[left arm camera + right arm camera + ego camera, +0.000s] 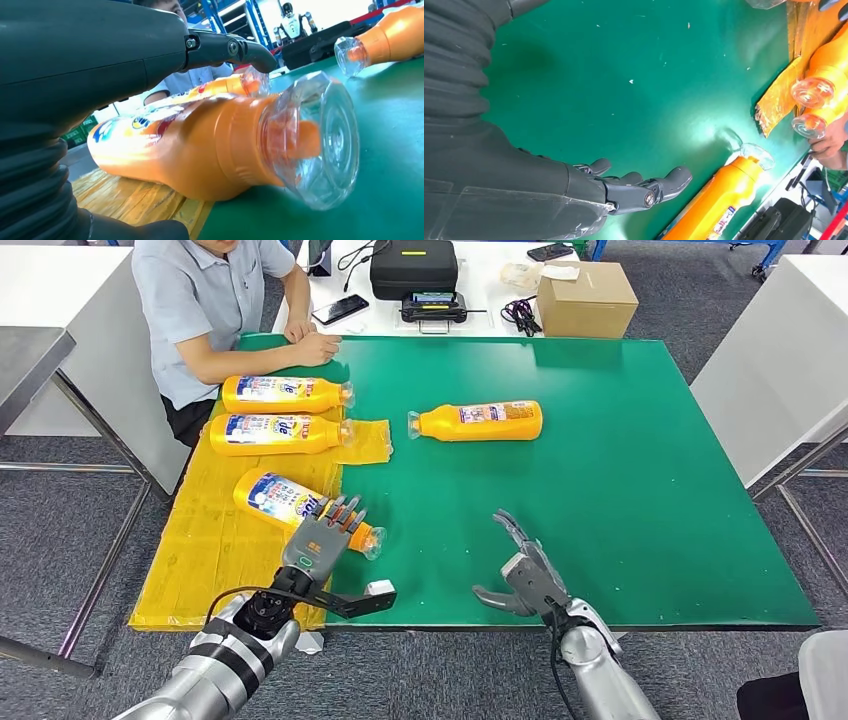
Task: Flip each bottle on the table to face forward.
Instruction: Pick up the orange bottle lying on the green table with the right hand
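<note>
Green tabletop fills most of my head view, with a yellow mat along its left side and a seated person at the far left corner. I count four orange bottles lying on their sides: two far bottles side by side on the mat near the person, a lone bottle out on the green, and the near bottle angled across the mat's edge with its clear cap toward me. My left hand lies over that near bottle's neck end; from above I see its fingers spread above it. My left wrist view adds what the head view can't: the thumb arches over the bottle with a gap beneath it, so the hand is open and not gripping it. My right hand hovers over bare green, fingers spread and holding nothing; its wrist view confirms this and shows the lone bottle well beyond the fingertips
</note>
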Motion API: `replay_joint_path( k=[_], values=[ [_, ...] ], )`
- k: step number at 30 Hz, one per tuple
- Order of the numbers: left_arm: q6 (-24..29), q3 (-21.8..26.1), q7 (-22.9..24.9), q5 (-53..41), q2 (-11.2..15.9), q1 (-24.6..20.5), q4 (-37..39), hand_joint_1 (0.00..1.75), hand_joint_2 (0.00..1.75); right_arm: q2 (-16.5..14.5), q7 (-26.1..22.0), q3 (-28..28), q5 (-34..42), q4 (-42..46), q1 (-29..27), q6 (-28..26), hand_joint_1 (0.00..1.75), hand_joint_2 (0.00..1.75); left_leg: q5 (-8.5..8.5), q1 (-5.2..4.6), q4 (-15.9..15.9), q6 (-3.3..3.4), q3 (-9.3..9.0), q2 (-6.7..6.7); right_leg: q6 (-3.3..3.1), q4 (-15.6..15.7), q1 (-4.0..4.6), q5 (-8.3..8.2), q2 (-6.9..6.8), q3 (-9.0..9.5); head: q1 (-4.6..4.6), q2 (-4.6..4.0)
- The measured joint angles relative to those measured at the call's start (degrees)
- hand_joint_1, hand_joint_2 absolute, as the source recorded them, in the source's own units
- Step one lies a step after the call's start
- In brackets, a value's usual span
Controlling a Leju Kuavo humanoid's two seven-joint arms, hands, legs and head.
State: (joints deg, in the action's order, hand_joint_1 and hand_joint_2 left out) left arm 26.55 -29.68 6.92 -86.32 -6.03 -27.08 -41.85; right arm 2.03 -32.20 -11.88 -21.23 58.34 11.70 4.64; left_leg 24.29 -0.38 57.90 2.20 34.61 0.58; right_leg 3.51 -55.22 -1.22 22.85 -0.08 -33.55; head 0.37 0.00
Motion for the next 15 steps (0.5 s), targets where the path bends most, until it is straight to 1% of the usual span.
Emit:
replay_joint_path(
  k=[15],
  values=[
    [0.58, -0.42, 0.42, -0.51, 0.36, 0.52, -1.83, 0.00, 1.75, -0.04, 0.00, 0.49, -0.01, 0.38, -0.49, -0.19, 0.00, 1.75, 0.00, 0.00, 0.00, 0.00, 0.02, 0.00, 0.00, 0.00, 0.00, 0.00, 0.00, -0.03, 0.00, 0.00]
  ],
)
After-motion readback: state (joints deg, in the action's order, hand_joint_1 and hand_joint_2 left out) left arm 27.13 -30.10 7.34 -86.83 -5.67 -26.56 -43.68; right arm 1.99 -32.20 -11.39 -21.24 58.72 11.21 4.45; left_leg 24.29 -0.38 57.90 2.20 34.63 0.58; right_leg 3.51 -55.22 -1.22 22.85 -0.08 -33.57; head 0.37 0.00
